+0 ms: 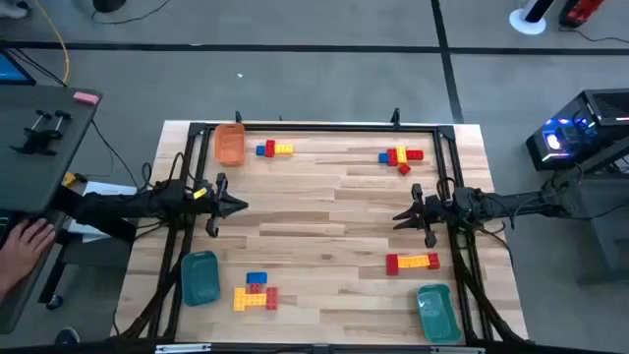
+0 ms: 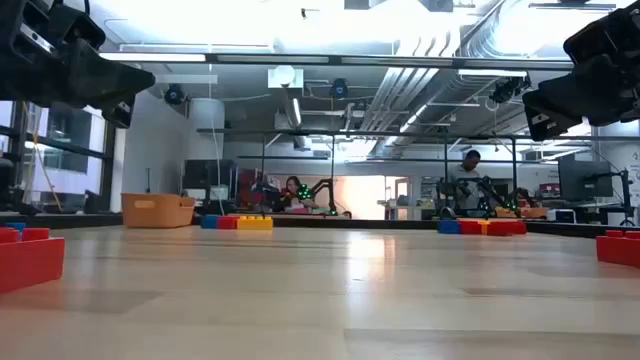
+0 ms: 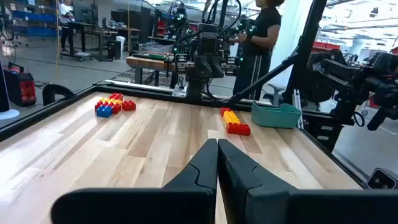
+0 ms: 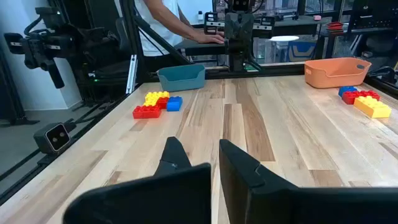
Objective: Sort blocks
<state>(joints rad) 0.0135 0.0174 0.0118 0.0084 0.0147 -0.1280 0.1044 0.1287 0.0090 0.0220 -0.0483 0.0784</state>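
Note:
The blocks lie in four clusters on the wooden table: far left [image 1: 273,148], far right [image 1: 401,157], near left [image 1: 256,292], and a red and yellow row near right [image 1: 413,262]. My left gripper [image 1: 239,206] hovers over the table's left middle, shut and touching nothing; its fingers meet in the left wrist view [image 3: 217,152]. My right gripper [image 1: 398,217] hovers over the right middle, facing the left one, open with a narrow gap [image 4: 199,149], and holds nothing. In the low view both grippers hang high above the table, the left gripper [image 2: 110,85] and the right gripper [image 2: 545,105].
An orange tray [image 1: 229,144] stands at the far left. One teal tray [image 1: 200,276] is near left and another teal tray [image 1: 435,311] near right. A black frame [image 1: 314,126] runs along the table's edges. A person's hand [image 1: 25,241] rests on the desk to the left.

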